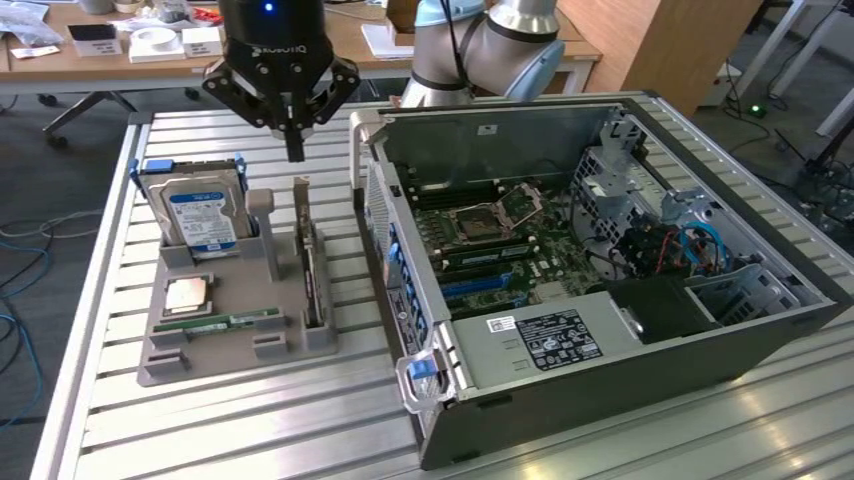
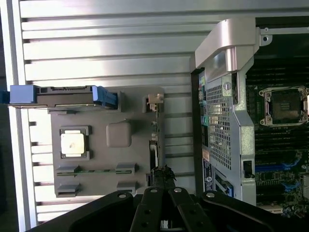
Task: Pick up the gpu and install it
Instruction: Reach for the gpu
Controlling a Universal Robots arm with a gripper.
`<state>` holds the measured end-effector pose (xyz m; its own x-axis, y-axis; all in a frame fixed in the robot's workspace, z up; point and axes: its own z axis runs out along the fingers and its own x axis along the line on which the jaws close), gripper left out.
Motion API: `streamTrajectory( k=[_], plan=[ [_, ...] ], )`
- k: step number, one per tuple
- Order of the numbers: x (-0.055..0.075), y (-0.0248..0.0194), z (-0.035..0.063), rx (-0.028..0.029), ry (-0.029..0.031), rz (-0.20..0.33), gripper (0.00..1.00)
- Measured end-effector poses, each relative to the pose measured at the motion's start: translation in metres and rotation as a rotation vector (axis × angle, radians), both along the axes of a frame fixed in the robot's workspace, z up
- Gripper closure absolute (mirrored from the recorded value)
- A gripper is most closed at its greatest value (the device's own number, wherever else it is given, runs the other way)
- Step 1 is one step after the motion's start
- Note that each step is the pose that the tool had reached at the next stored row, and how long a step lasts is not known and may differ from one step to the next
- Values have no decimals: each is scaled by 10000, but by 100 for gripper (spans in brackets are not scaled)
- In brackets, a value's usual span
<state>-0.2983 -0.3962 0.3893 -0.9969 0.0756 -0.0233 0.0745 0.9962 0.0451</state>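
The gpu (image 1: 308,262) is a thin dark card standing on edge in a slot of the grey holder (image 1: 227,345), on the side nearest the computer case. From above it shows as a narrow edge (image 2: 154,137) with its metal bracket (image 2: 153,101) at one end. My gripper (image 1: 295,150) hangs above the far end of the card with its fingers pressed together and nothing between them. In the wrist view the shut gripper (image 2: 163,174) sits over the card's line, apart from it.
The holder also carries a hard drive (image 1: 200,215) in a blue caddy, a processor chip (image 1: 186,293) and a green memory stick (image 1: 220,322). The open computer case (image 1: 627,340) lies at the exterior view's right, its motherboard (image 1: 501,240) exposed. Slatted metal table (image 1: 200,440) below.
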Motion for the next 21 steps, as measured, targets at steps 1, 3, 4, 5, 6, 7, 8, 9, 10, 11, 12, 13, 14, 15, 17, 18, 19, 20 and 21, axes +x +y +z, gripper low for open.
streamTrajectory(
  k=[1,3,4,5,6,7,8,9,10,11,12,13,14,15,17,18,19,20,21],
  plan=[
    [-1,0,0,0,0,0,89],
    [-2,-17,0,-1,1,-2,89],
    [-2,-27,0,-1,1,-2,89],
    [-3,-38,0,0,0,-2,89],
    [-4,-50,0,-1,0,-2,89],
    [-5,-63,0,0,1,-2,89],
    [-6,-77,0,0,0,-2,89],
    [-6,-91,0,0,0,-2,89],
    [-7,-107,0,-1,0,-2,89],
    [-8,-122,0,0,1,-2,89],
    [-10,-136,0,-1,0,-1,89],
    [-13,-151,0,0,1,0,89],
    [-17,-166,0,0,0,-2,89],
    [-21,-178,0,-1,0,-2,89],
    [-28,-201,0,-1,0,-1,89],
    [-32,-210,0,0,1,-1,89],
    [-37,-217,-1,0,-1,-2,89],
    [-41,-220,0,0,1,-3,89],
    [-48,-221,0,-1,0,-3,89]
  ],
)
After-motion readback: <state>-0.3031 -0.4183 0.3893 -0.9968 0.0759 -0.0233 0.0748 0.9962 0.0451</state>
